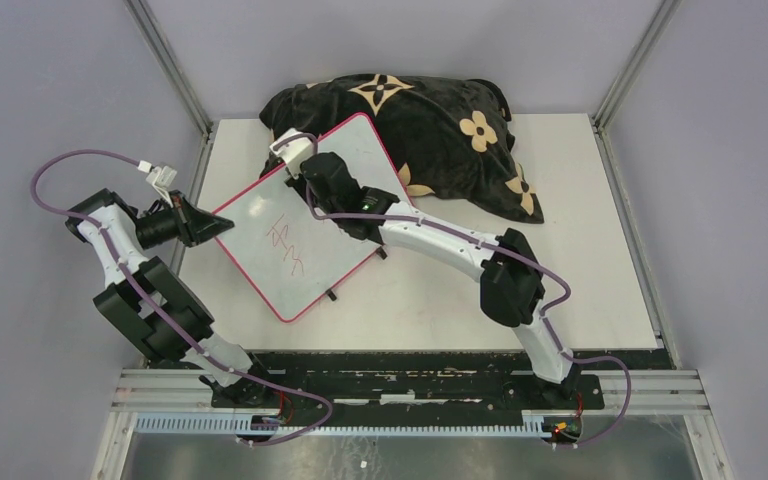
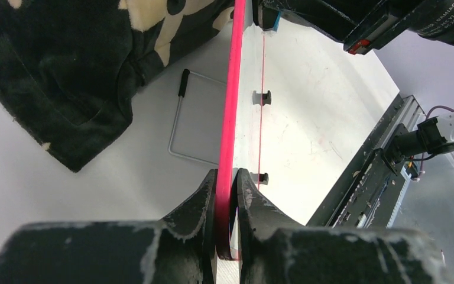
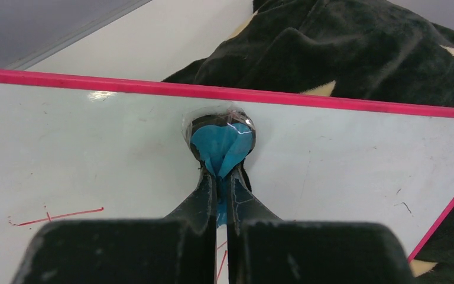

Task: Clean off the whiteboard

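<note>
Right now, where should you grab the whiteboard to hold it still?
Pinch the thin pink rim at the left corner of the whiteboard, edge-on from the left, one finger on each face. It is flat and thin, and that corner sticks out free; the left gripper clamps there.

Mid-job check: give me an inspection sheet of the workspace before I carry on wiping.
Surface: white table, no damage seen.
Job's things: whiteboard, red marks near its middle unerased.
Clutter: black floral cushion at the board's far edge.
Grippers: left pincer shut on the board's rim; right pincer shut on a blue wipe, pressed near the far rim.
Cables: purple cables loop along both arms, no snag seen.
Surroundings: grey walls, metal frame posts.
</note>
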